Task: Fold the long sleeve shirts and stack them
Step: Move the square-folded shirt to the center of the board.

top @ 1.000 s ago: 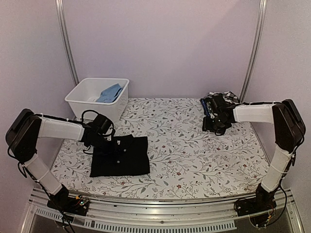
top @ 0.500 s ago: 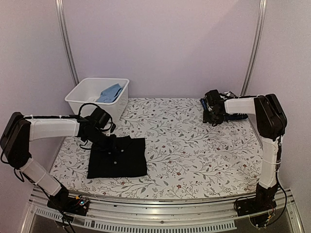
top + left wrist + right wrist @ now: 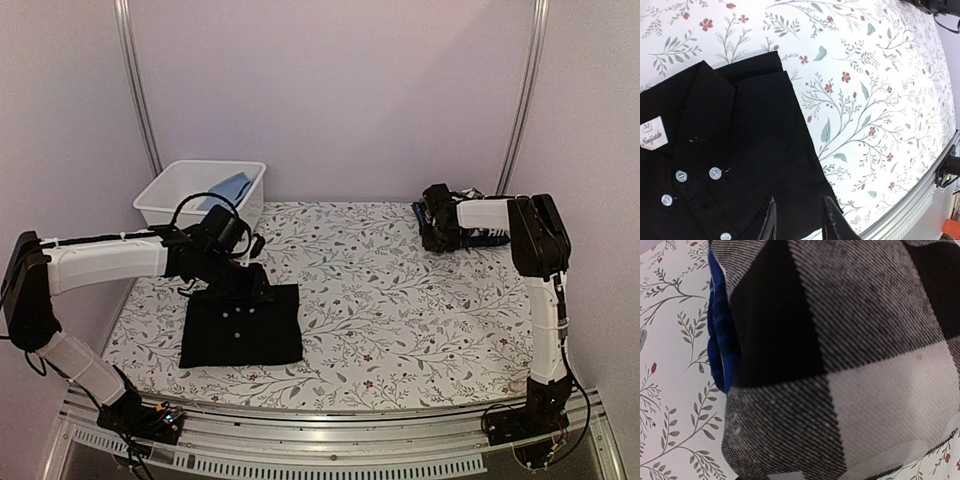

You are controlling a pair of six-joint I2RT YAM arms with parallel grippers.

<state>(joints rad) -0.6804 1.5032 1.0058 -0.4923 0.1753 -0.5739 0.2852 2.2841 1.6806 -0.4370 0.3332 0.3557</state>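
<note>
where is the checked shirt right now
Far right corner of the table in the top view, by the right claw; the checked shirt fills the right wrist view, beside blue cloth.

Folded shirt [image 3: 242, 325] front-left, bin [image 3: 160, 205] behind, shirt pile [image 3: 840, 365] far right.

Soft, even light falls from above in the overhead view. It gives the walls [image 3: 330, 90] a faint lilac cast and leaves only faint shadows on the table [image 3: 400, 330]. The picture is slightly soft, and the black shirt [image 3: 242, 322] reads as a flat dark patch with little detail. The left wrist view is bright: the table is near white and the buttons [image 3: 715, 173] are crisp, while straight lines bow toward the corners, as the rail [image 3: 920, 195] does. In the right wrist view the checked shirt [image 3: 840, 365] fills the frame, its weave sharp above and blurring toward the bottom edge.
</note>
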